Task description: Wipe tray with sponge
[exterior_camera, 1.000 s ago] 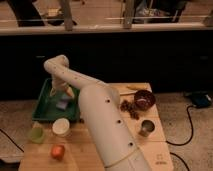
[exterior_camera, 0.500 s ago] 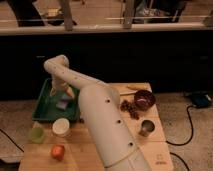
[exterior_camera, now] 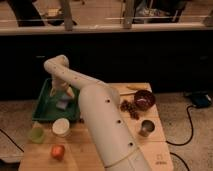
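The dark green tray (exterior_camera: 45, 111) sits at the back left of the wooden table. The pale blue-grey sponge (exterior_camera: 62, 104) lies inside it, near its right side. My white arm reaches from the front over the table and bends down into the tray. My gripper (exterior_camera: 62, 96) is right over the sponge, pointing down at it.
A cream cup (exterior_camera: 61, 127), a green cup (exterior_camera: 36, 133) and an orange fruit (exterior_camera: 58, 151) stand in front of the tray. A dark red bowl (exterior_camera: 144, 99), dark grapes (exterior_camera: 129, 107) and a metal cup (exterior_camera: 146, 128) are on the right. A dark counter wall rises behind.
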